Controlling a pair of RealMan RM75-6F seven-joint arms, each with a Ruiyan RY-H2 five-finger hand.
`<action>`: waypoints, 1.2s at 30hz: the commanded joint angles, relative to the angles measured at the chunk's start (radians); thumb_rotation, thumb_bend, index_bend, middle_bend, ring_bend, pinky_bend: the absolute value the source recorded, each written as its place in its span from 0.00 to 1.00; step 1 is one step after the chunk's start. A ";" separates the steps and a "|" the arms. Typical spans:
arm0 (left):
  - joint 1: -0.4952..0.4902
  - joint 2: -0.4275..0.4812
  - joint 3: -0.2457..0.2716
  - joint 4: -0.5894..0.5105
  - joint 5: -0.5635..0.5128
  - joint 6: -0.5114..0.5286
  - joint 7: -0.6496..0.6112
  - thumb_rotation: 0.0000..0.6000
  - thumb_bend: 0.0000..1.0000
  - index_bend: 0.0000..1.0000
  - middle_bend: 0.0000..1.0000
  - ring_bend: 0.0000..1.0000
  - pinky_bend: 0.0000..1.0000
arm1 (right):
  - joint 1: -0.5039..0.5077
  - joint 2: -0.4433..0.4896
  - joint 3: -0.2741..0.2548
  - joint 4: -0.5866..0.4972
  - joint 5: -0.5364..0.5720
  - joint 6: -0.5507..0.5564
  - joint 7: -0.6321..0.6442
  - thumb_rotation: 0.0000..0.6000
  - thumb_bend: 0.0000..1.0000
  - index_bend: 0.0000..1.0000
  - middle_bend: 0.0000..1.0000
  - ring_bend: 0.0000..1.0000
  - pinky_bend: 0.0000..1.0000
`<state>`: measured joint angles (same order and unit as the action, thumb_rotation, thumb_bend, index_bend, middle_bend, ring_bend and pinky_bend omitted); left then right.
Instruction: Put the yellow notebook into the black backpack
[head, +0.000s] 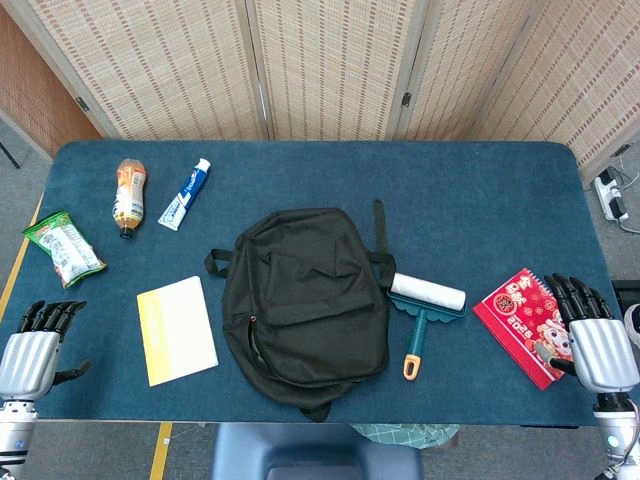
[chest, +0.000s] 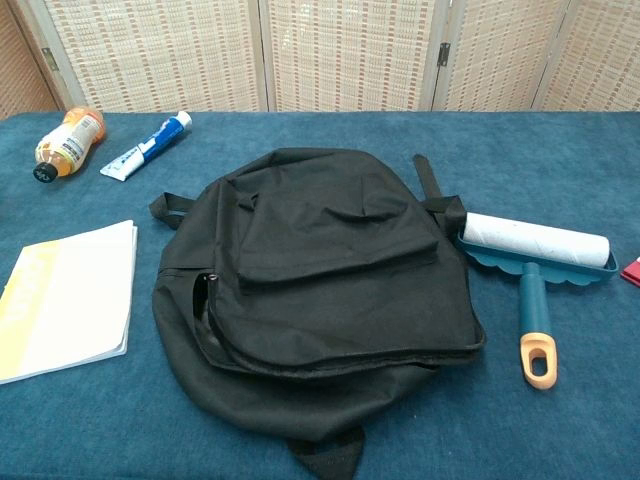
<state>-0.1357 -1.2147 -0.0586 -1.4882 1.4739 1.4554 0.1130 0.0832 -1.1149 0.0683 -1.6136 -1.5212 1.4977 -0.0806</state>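
The yellow notebook (head: 177, 329) (chest: 66, 298) lies flat on the blue table, just left of the black backpack (head: 305, 305) (chest: 315, 290). The backpack lies flat in the middle, its zipper looking partly open. My left hand (head: 35, 345) hovers at the table's front left corner, well left of the notebook, fingers apart and holding nothing. My right hand (head: 590, 335) hovers at the front right edge with fingers spread, empty, above the edge of a red calendar. Neither hand shows in the chest view.
A lint roller (head: 422, 310) (chest: 530, 265) lies right of the backpack. A red calendar (head: 520, 322) lies by my right hand. A drink bottle (head: 129, 196) (chest: 66, 140), toothpaste tube (head: 186, 194) (chest: 146, 146) and green snack bag (head: 63, 247) lie at the left.
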 joint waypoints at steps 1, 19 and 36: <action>0.006 -0.025 -0.009 0.033 0.014 0.034 -0.013 1.00 0.16 0.22 0.25 0.21 0.14 | 0.000 0.002 0.001 -0.003 -0.005 0.006 0.001 1.00 0.10 0.03 0.13 0.10 0.14; -0.041 -0.107 0.034 0.220 0.092 -0.022 -0.145 1.00 0.07 0.21 0.25 0.20 0.14 | -0.010 0.029 -0.006 -0.033 -0.043 0.039 0.013 1.00 0.10 0.03 0.13 0.10 0.14; -0.132 -0.267 0.069 0.510 0.148 -0.108 -0.252 1.00 0.05 0.18 0.24 0.19 0.14 | -0.024 0.032 -0.014 -0.044 -0.060 0.059 0.019 1.00 0.10 0.03 0.13 0.10 0.14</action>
<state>-0.2623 -1.4726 0.0069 -0.9884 1.6205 1.3523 -0.1336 0.0589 -1.0827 0.0544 -1.6576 -1.5815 1.5566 -0.0615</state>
